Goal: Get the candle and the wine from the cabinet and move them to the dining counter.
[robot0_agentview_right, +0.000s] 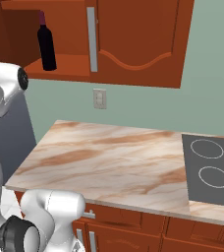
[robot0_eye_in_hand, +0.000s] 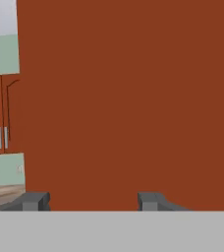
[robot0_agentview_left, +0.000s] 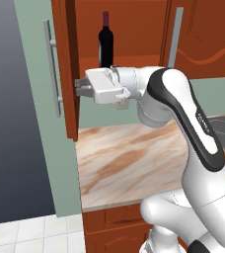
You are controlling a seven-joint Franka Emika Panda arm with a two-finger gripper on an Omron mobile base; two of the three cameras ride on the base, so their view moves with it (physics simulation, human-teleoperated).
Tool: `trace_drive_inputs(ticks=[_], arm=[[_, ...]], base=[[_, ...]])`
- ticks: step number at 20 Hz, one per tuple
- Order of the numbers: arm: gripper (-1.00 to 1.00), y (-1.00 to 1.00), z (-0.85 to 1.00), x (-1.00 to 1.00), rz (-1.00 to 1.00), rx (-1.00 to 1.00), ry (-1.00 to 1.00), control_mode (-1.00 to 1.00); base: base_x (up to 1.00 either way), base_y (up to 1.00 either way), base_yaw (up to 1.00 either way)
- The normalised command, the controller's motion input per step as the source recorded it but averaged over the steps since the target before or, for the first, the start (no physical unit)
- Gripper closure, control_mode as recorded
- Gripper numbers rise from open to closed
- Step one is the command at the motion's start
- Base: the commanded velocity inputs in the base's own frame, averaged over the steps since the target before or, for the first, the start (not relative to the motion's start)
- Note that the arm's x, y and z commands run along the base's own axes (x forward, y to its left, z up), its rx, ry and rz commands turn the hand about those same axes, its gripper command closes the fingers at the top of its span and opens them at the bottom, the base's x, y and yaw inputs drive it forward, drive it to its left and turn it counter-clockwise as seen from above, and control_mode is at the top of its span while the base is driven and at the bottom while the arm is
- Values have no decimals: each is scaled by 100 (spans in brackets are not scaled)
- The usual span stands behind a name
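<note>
On the cabinet's lower shelf the dark glass wine bottle with maroon capsule [robot0_agentview_left: 105, 42] stands upright (the candle can't be made out). The reddish-brown wooden wall cabinet [robot0_agentview_left: 134, 29] is open on its left. The pincer [robot0_agentview_left: 78, 88], jaws parted and empty, sits at the open door's inner face.
</note>
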Motion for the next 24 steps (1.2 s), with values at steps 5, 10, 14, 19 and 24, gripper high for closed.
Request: trace_drive_inputs(ticks=[5,10,14,19,24], arm=[[-100,-14,0,0,0,2,-3,-100],[-100,-79,4,0,-12,0,-3,-100],[-100,-93,8,0,-21,-1,-1,-100],[-100,-88,0,0,-25,-6,-1,-100],[-100,-89,0,0,-31,-7,0,-100]], base=[[0,0,0],[0,0,0],[0,0,0],[0,0,0],[0,0,0]])
